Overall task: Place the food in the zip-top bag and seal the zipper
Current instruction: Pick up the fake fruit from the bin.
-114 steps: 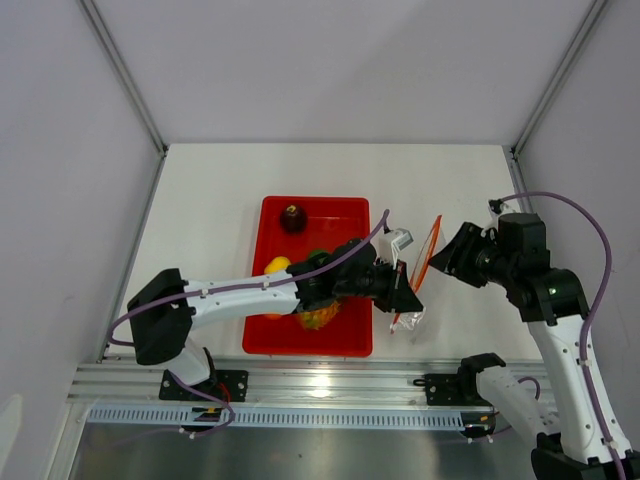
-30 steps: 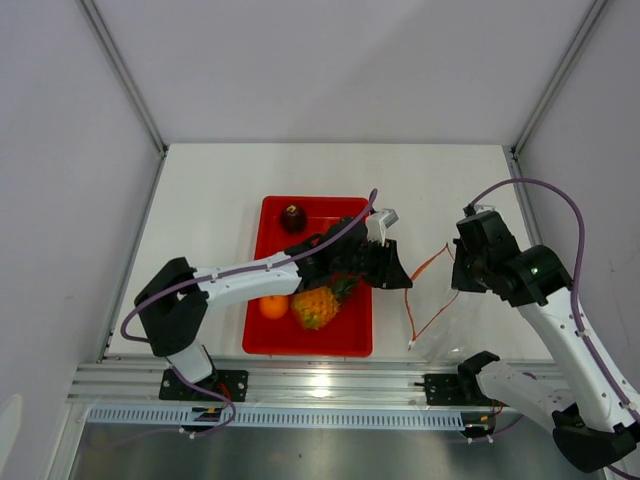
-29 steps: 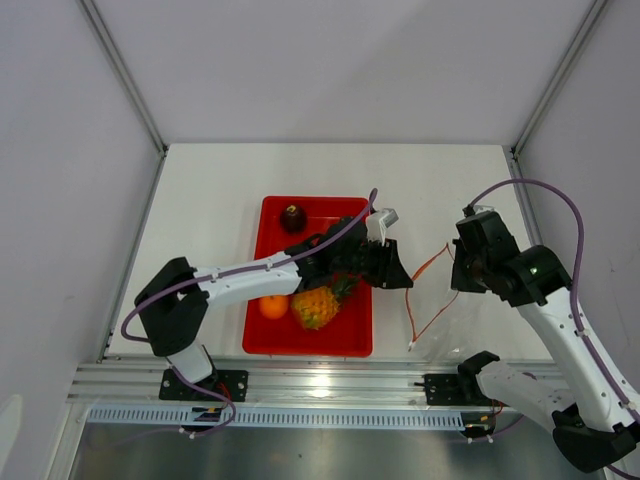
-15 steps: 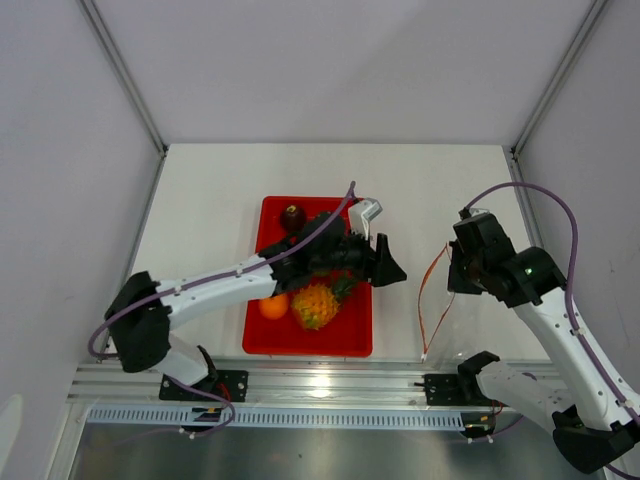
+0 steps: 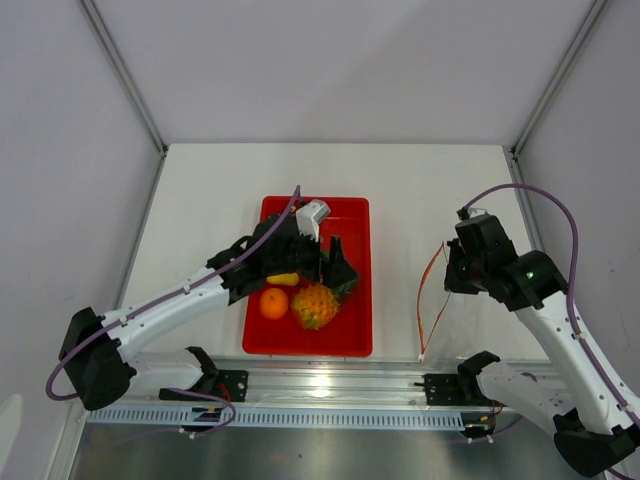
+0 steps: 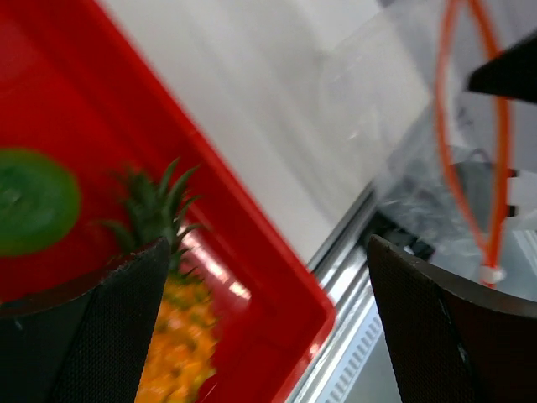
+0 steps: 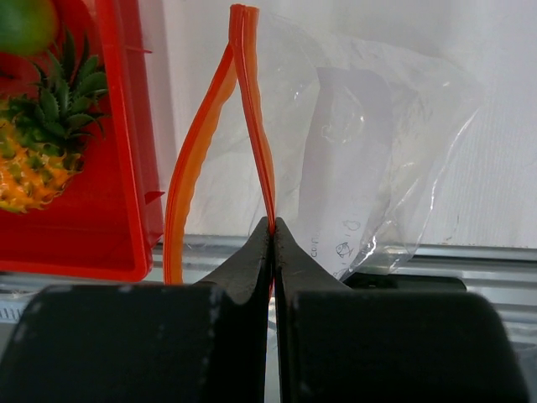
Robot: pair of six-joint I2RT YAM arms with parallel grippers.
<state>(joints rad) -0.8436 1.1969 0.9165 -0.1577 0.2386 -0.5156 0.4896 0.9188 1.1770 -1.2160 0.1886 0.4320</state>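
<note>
Left gripper (image 6: 264, 248) hangs over the near right part of the red rectangular plastic tray (image 5: 340, 340), its two fingers spread wide with nothing between them. Right gripper (image 7: 271, 228) is pinched tight on one lip of the red-orange zipper strip (image 7: 178, 210) and holds the clear crinkly zip-top bag (image 7: 369, 151) to the right of the tray, above the near edge of the white table (image 5: 420, 190). The bag's mouth faces the tray. Its two lips bow apart in the middle and meet at the far end, so the mouth is open, though not wide.

By my reading the task is barely begun. Nothing coloured shows through the clear plastic, so the bag looks empty (a pale patch inside may be a label or a reflection). Four pieces are visible in the tray:

- the yellow-orange toy pineapple with a green crown (image 5: 314, 305)
- the round orange toy fruit (image 5: 274, 303), beside the pineapple
- the yellow toy pear (image 5: 283, 279), just under the left arm
- the green round toy fruit (image 6: 29, 201), near the pineapple's crown

A dark red fruit is not visible in any view; the left arm may be hiding it.

Every visible fruit has yet to be picked up, carried across and dropped through the mouth, and after that the strip has to be pressed shut along its whole length. The bag being held open and ready is the only part in place.
</note>
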